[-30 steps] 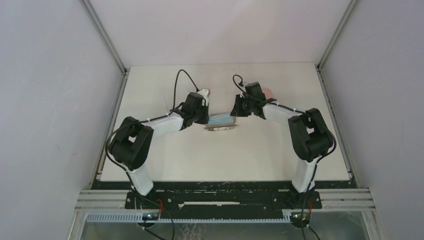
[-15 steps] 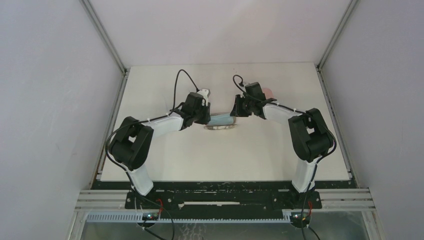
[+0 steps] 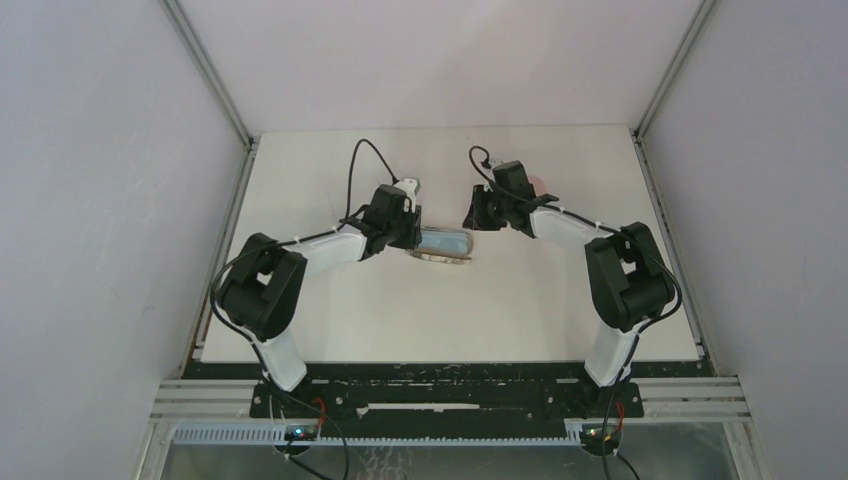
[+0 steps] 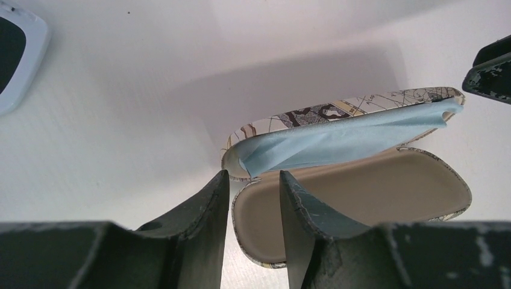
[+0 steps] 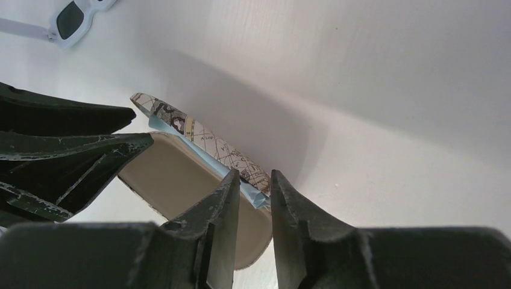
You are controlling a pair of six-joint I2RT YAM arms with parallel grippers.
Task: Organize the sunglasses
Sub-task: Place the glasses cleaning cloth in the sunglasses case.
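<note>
Right gripper (image 5: 253,180) is still at one end of the open map-printed case (image 4: 373,180) with its light-blue cloth (image 4: 337,141); it and left gripper (image 4: 254,180) stand narrowly parted, empty. White-framed sunglasses (image 5: 75,18) lie outside, unstowed.

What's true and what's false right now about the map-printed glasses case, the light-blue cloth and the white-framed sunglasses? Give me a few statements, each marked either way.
1. The map-printed glasses case lies open. True.
2. The light-blue cloth lies along the inside of the case. True.
3. The white-framed sunglasses sit inside the case. False: they lie on the white table, apart from it.
4. The case's lining is pink. False: it is beige.
5. The left gripper has its jaws apart, at one end of the case. True.
</note>
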